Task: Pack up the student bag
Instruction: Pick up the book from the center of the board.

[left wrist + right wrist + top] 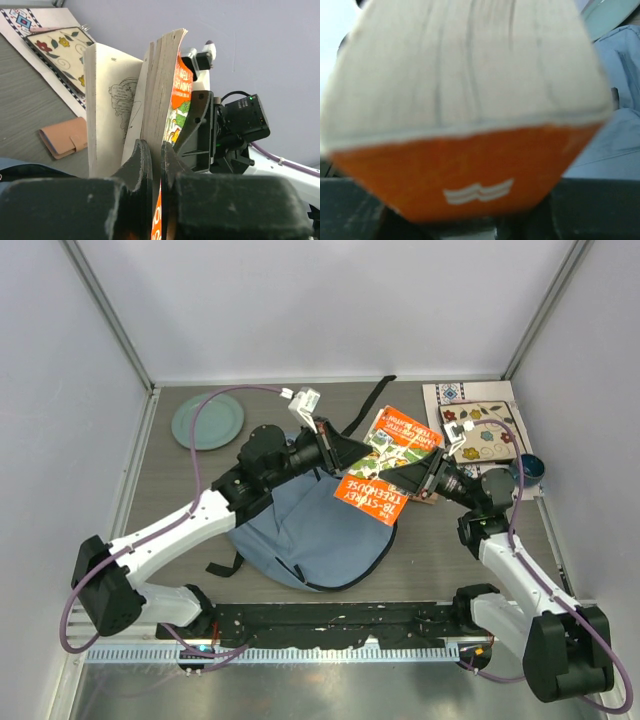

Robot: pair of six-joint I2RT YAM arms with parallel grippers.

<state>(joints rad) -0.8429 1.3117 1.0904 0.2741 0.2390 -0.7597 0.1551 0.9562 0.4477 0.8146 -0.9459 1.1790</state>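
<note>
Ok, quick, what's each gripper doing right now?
Left gripper: shut on the orange book.
Right gripper: shut on the same orange book.

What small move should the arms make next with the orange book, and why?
Probably open the left gripper and draw it back, leaving the book in the right gripper. Both pairs of jaws are shut on it, it hangs above the bag, and its pages fan loose, but the right gripper has just shut on it, so the left one can let go now.

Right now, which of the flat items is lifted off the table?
The orange paperback, held by the left gripper and right gripper above the student bag; the floral-covered item and tan wallet lie flat.
</note>
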